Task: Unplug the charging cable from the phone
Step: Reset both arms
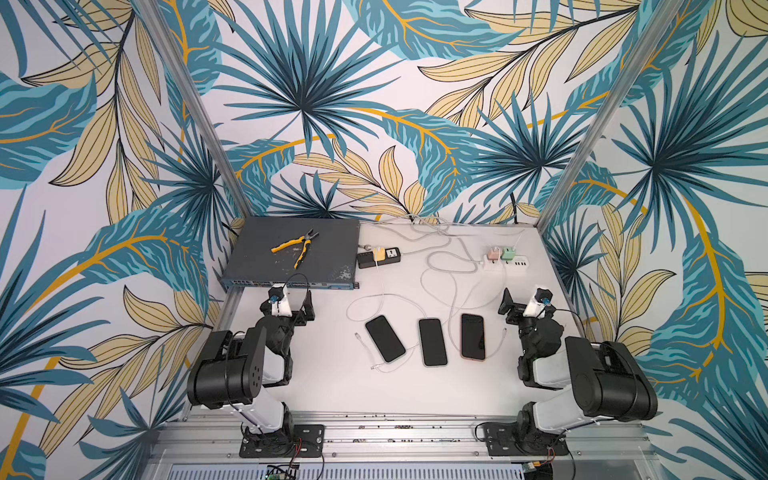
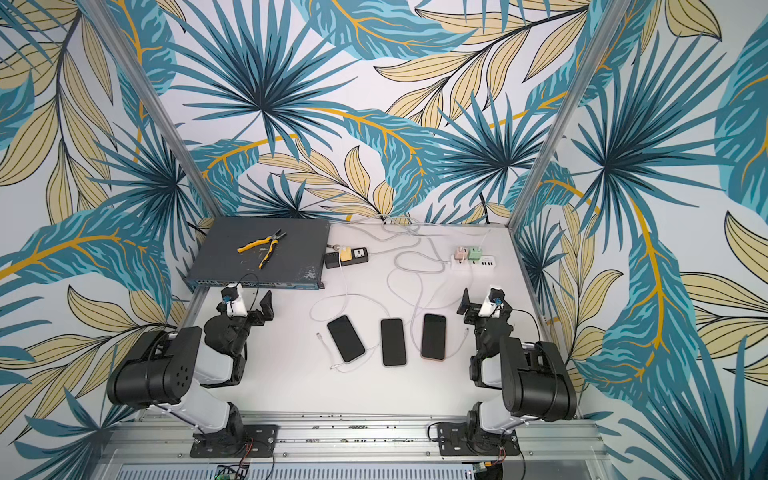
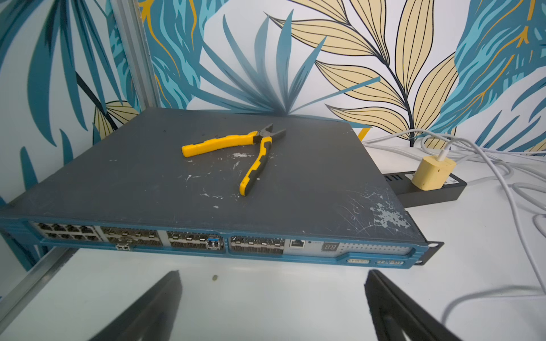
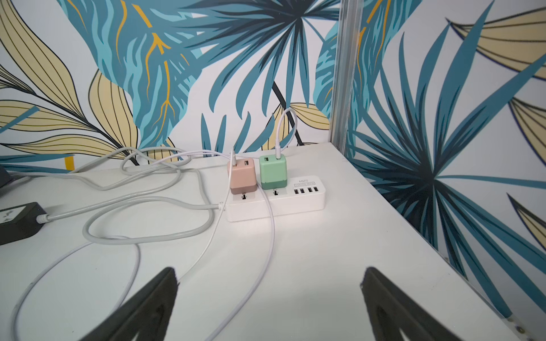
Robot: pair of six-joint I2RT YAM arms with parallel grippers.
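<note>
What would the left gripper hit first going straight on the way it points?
Probably the blue, port-lined front of the flat dark grey network switch, directly ahead of the open left gripper; the gap is hard to judge.

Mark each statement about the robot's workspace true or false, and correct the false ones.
1. Three phones lie flat on the white table. True.
2. The pliers lie directly on the table. False: they rest on top of the grey network switch.
3. The left gripper and the right gripper are both open and hold nothing. True.
4. The yellow charger is plugged into the white power strip. False: it sits in the black power strip; the white one carries the pink charger and the green charger.
</note>
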